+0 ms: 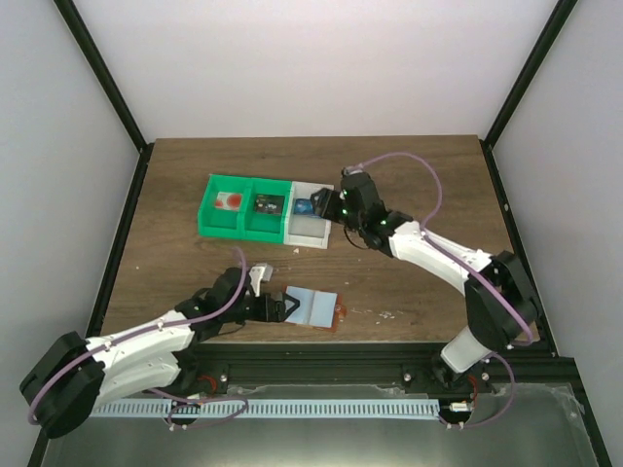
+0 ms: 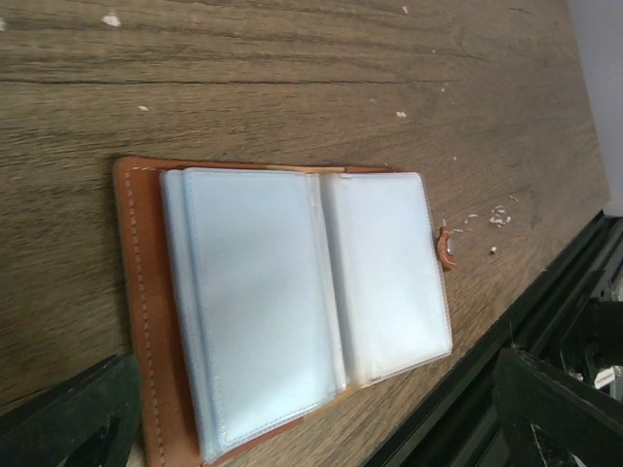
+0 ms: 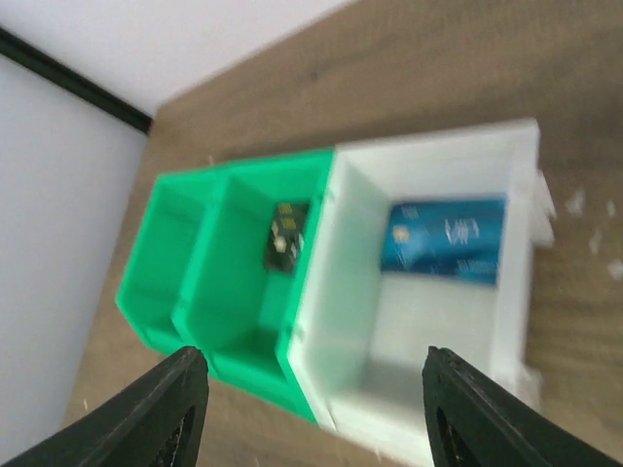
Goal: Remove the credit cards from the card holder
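Since one blue credit card (image 3: 446,238) already lies flat in the white bin (image 3: 419,341), part of the job looks done. The right end effector (image 3: 313,413) hangs over that bin, at about 12 o'clock on the counter (image 1: 409,175) — its fingers are apart and hold nothing. The card holder (image 2: 292,311) lies open at about 6 o'clock, near the front edge. Its pale pockets show no card — I cannot tell if more hide in the pages underneath. The left end effector (image 1: 282,306) sits at the holder's 9 o'clock, wide open and empty. I think checking the other pockets is what is left.
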{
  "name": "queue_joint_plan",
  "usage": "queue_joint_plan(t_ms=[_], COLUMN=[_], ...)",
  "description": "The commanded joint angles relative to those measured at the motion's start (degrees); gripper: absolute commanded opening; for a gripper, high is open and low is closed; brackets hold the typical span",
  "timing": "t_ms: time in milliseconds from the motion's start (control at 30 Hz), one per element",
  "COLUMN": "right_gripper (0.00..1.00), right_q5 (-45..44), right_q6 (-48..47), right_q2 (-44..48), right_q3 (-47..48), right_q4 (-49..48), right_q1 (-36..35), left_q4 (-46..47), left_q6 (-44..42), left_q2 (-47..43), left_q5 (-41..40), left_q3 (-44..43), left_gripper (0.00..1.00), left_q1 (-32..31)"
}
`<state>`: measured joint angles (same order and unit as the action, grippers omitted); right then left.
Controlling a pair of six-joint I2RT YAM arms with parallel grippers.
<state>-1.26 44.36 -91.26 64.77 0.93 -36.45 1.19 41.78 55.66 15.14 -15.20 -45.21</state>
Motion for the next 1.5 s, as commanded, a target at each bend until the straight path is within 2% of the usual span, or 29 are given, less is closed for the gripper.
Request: queue_joint_plan(t_ms=[0,233,400,500,800,1033,1233,1433,1467], right_gripper=[0.62,0.6,0.6,0.6,0.53,0.39,0.26,0.24,0.24], right_q5=[6.91,17.36,26.53,28.14,28.83,25.6,24.18,23.39,23.31], right_q6=[-1.21,3.27,-0.11,-1.11,1.04,-1.35,-1.36,-0.44,-0.35], right_q2=[5.03,13.26,14.88,16.62,19.22,15.67,14.55,14.78,14.87], right_q3=[-6.71,-21.94,-25.44,-27.65,-35.01,-35.35,-36.82,-38.1,-38.36], right_q4=[7.35,6.22,11.66,14.59,11.53,11.45,8.78,7.15,6.99], right_q1=[0.4,0.32,-0.01,-1.02,-3.63,-3.72,-3.72,-3.71,-3.74], left_q4=[6.79,10.05,10.44,12.36,18.58,20.68,21.24,24.04,24.65], left_q6=[-0.14,0.78,1.29,2.1,5.11,5.83,6.37,6.85,6.83], left_q2=[1.92,6.04,7.72,8.16,11.34,11.6,9.17,11.0,11.71], left_q5=[3.97,6.44,7.41,8.49,12.83,14.41,13.47,14.51,14.94], left_q3=[0.94,1.36,1.58,2.25,3.31,2.5,3.0,3.81,3.78], left_gripper=[1.0,1.0,1.0,1.0,1.0,1.0,0.91,0.78,0.73], left_q1=[0.43,1.06,1.07,1.06,1.06,1.06,1.08,1.07,1.07])
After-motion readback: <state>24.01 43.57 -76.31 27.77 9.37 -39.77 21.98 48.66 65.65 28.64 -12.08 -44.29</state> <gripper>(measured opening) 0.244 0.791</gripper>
